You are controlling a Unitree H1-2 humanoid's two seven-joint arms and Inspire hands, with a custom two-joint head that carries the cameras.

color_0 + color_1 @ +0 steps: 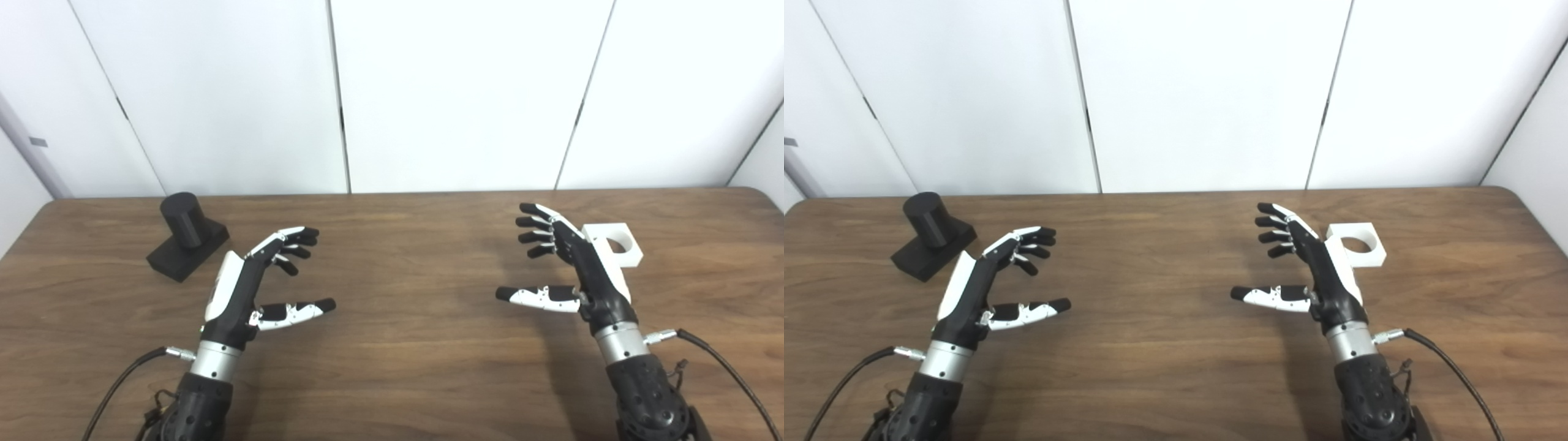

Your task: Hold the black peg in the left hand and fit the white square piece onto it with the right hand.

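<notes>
Black peg (184, 228) upper left on counter (392, 367), untouched. Left robot hand (257, 278) released, beside it. Right robot hand (566, 263) released, occluding white square piece (1360, 247), mid-right. Risks: base-heavy peg tipping on pinch; hole misalignment jamming.

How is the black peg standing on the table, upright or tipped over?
Upright. The black peg stands with its cylinder pointing up from its flat base on the table, beyond the open left hand, which does not touch it.
</notes>
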